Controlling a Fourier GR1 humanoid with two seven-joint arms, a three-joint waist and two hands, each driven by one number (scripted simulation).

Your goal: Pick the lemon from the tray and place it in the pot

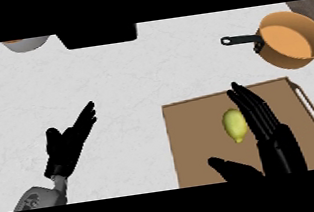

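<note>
In the head view, the lemon [235, 125] is seen lying on the brown tray [203, 147], in its middle part, so the pick is not yet done. The right robot hand [269, 137] is placed over the tray just beside the lemon, on its right side. Its fingers [254, 112] are stretched straight toward the far edge, and the thumb [228, 167] is spread to the left, below the lemon. The hand is therefore wide, and nothing is held by it. This pose is judged to be a preparation: the lemon is kept between thumb and fingers, so that it can be closed on from both sides. Whether the fingers touch the fruit cannot be told.

The pot [296, 38] is set on the white tabletop [112, 84] beyond the far right corner of the tray, apart from it, with its black handle [240, 40] turned to the left. Its orange inside is open from above, so the lemon can probably be lowered in without obstacle.

The left robot hand [68, 145] is shown at the left over the bare tabletop, well apart from the tray, with straight fingers and nothing in it. It is judged to be resting, because one hand seems enough for the task.

At the far edge a dark box [98, 36] and a grey vessel [26, 43] are partly seen; they are not concerned.
</note>
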